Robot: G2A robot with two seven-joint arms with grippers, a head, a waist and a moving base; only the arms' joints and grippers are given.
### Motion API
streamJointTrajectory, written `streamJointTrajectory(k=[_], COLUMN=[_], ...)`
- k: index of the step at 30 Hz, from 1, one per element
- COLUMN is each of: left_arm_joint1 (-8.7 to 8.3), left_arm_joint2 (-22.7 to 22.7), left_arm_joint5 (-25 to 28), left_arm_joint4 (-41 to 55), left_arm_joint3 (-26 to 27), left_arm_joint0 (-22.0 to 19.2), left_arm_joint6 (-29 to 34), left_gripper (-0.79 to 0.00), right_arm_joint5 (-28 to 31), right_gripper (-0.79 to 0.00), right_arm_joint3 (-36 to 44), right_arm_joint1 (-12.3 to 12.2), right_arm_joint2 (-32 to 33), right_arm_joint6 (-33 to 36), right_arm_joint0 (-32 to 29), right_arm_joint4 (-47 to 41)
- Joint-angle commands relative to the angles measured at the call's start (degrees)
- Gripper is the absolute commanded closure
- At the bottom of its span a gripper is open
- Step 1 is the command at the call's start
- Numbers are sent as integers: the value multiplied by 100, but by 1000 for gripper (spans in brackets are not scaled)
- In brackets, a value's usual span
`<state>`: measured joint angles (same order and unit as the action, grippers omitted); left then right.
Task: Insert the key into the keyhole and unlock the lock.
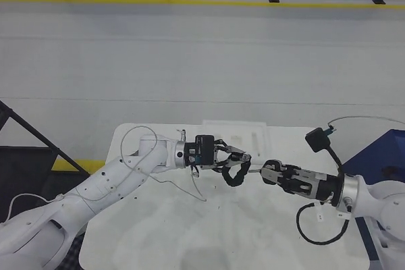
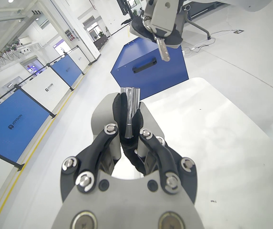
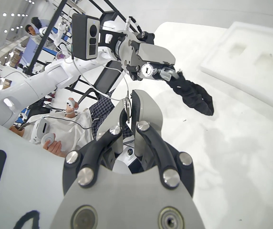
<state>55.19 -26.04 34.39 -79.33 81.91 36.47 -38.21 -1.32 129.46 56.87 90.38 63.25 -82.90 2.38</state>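
Note:
My left gripper [image 2: 126, 107] is shut on the chrome lock [image 2: 131, 106], held above the middle of the white table [image 1: 209, 229]. The lock's black cable loop [image 1: 233, 175] hangs below it. In the right wrist view the lock's round keyhole face [image 3: 147, 70] points toward my right gripper [image 3: 128, 107]. That gripper is shut on the key, whose head shows edge-on between the fingers. The silver key [image 2: 163, 49] sticks out of the right gripper [image 2: 162, 28] with its blade aimed at the lock. A short gap separates the key [image 1: 255, 170] from the lock [image 1: 241, 162].
A white foam tray [image 1: 233, 129] with cut-out pockets lies at the table's far edge, behind the grippers. A blue box [image 1: 390, 158] stands beside the table on the right arm's side. A thin white cable [image 1: 189, 183] trails under the left arm.

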Motion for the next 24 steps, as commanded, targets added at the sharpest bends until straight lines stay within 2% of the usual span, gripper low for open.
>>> streamJointTrajectory(k=[1,3,16,24], left_arm_joint1=[55,120,637,832], left_arm_joint2=[-7,11,198,159], left_arm_joint5=[-172,-303,-410,-446], left_arm_joint4=[-89,-173,-322,-474], left_arm_joint3=[-41,-140,-726,-1000], left_arm_joint0=[51,93,59,66], left_arm_joint6=[-164,-345,-503,-512], left_gripper=[0,0,0,0], right_arm_joint5=[-307,-596,-1195,-1437], right_gripper=[0,0,0,0], right_arm_joint3=[282,519,519,519], right_arm_joint1=[-16,-34,-70,-67], right_arm_joint2=[52,56,-478,-693], right_arm_joint6=[-53,-113,-396,-531], right_arm_joint0=[-33,-103,140,262], right_arm_joint4=[250,646,1828,2009])
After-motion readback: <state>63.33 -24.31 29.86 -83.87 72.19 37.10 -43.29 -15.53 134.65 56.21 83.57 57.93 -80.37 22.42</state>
